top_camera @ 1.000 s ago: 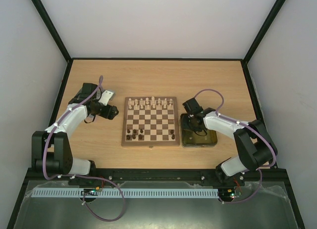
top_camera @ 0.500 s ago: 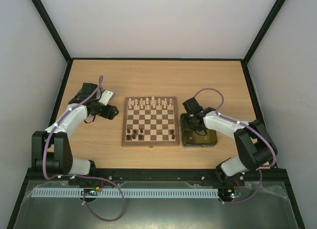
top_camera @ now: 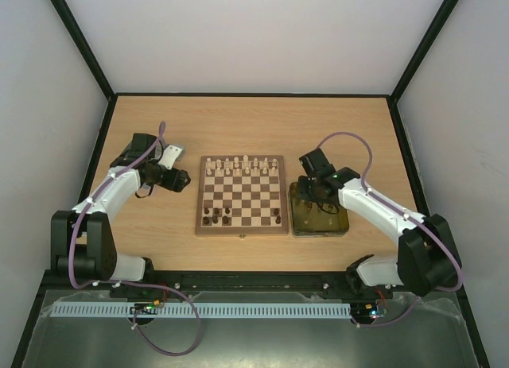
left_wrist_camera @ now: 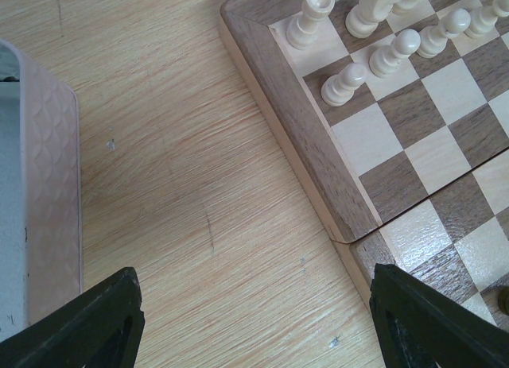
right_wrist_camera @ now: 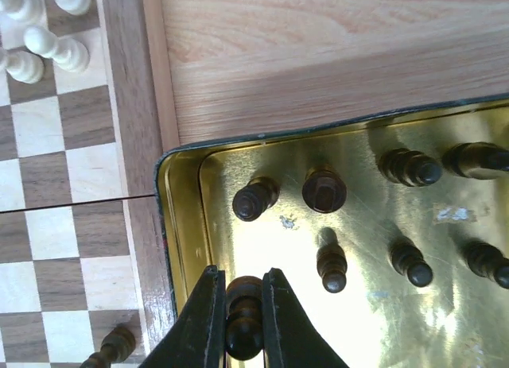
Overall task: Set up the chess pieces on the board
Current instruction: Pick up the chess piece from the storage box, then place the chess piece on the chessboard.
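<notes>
Dark chess piece (right_wrist_camera: pixel 244 324) sits clenched in the right fingers (right_wrist_camera: pixel 199 324) above the tin (right_wrist_camera: pixel 178 225), board (right_wrist_camera: pixel 127 106) immediately left; left fingers (left_wrist_camera: pixel 103 320) released.

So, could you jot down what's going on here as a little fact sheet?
Board: wooden chessboard, partly set up
Pale pieces: lined up on its far rows
Dark pieces: a few on the near rows, more in the yellow-lined tin beside the board
Left hand: open, over the table by the board's corner
Right hand: shut on a dark piece at the tin's board-side edge
</notes>
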Controlling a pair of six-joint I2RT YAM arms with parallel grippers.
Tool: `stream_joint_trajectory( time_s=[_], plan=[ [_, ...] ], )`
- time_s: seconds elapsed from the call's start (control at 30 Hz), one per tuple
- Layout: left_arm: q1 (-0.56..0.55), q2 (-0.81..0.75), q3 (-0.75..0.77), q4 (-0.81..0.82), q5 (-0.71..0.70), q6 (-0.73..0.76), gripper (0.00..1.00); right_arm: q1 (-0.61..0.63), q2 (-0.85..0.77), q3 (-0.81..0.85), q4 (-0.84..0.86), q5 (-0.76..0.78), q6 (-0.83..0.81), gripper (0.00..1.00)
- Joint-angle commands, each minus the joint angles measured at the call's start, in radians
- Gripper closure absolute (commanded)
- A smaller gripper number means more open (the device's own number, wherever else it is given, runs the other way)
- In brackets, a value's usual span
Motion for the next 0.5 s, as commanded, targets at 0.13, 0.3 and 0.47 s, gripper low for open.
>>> stream_joint_trajectory(
  time_s=[0.13, 0.3, 0.47],
  plan=[
    [0.007, -0.005, -0.005, 0.001, 0.009, -0.003, 0.21, 0.208, -0.018, 0.160, -0.137, 0.096, 0.057, 0.98],
    [0.007, -0.011, -0.008, 0.001, 0.004, -0.003, 0.21, 0.348, 0.087, 0.243, -0.116, 0.124, 0.098, 0.98],
    [0.008, -0.019, -0.009, -0.002, 0.004, -0.001, 0.21, 0.451, 0.208, 0.311, -0.093, 0.155, 0.114, 0.98]
  ],
)
